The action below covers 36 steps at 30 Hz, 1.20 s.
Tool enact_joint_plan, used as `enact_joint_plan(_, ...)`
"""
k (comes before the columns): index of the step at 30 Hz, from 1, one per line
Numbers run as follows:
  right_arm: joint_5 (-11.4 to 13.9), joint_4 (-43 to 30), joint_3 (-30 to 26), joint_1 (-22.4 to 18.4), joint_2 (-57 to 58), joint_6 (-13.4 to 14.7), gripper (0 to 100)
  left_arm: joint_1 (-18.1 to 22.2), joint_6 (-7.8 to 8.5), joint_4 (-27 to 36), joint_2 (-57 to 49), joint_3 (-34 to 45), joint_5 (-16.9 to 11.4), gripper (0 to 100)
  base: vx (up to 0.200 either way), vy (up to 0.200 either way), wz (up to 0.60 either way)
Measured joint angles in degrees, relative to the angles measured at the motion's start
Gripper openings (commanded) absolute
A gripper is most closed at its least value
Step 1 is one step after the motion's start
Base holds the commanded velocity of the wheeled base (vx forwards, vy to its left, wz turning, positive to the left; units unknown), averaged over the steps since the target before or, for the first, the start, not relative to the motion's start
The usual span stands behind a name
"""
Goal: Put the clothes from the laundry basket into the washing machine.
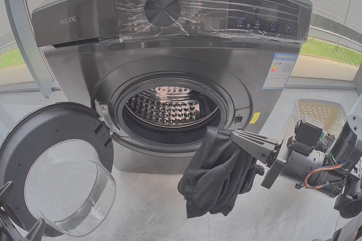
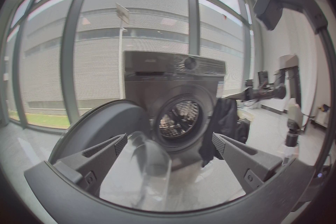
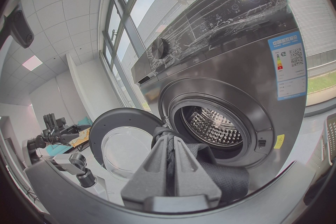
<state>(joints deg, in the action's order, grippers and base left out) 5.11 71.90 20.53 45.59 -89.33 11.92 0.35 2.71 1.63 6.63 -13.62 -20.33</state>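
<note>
At the drum (image 1: 171, 110) — right fingers (image 1: 250, 142) pinch garment (image 1: 215, 177).

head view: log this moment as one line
right gripper: shut on dark garment, hanging outside drum | left gripper: open, empty | door: open | laundry basket: right of washing machine

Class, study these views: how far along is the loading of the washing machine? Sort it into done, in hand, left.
Done: the door is swung open; the drum shows no clothes. In hand: the right gripper, jaws shut on a dark garment, holds it before the opening's rim, outside. Left: put it inside; what remains in the laundry basket is hidden.
</note>
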Motion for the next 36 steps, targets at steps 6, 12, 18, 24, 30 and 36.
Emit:
enact_joint_plan(6, 0.3, 6.4, 2.6, 0.0, -5.8, 0.1, 0, -0.3, 2.24, -0.2, 12.7, -2.8, -11.3, 100, 0.0, 0.0, 0.0)
enact_joint_plan(12, 0.0, 12.6, 6.0, 0.0, -13.8, 0.1, 0, -4.5, 3.72, -3.2, 25.3, -3.0, -16.0, 100, 0.0, 0.0, 0.0)
enact_joint_plan(18, -1.8, 13.7, 8.4, 0.1, -18.6, 0.1, 0, -9.9, 4.0, -11.3, 37.5, -2.8, -16.2, 100, 0.0, 0.0, 0.0)
enact_joint_plan(24, -4.5, 11.7, 10.4, 0.2, -20.9, 0.1, 0, -14.9, 3.96, -19.5, 48.9, -2.5, -13.9, 100, 0.0, 0.0, 0.0)
enact_joint_plan(30, -8.4, 6.2, 12.9, 0.0, -21.6, 0.3, 0, -19.3, 3.61, -27.0, 58.1, -2.4, -11.2, 100, 0.0, 0.0, 0.0)
enact_joint_plan(36, -11.0, 0.9, 14.9, 0.1, -21.4, 1.4, 0, -21.5, 3.06, -31.9, 65.4, -2.7, -9.9, 100, 0.0, 0.0, 0.0)
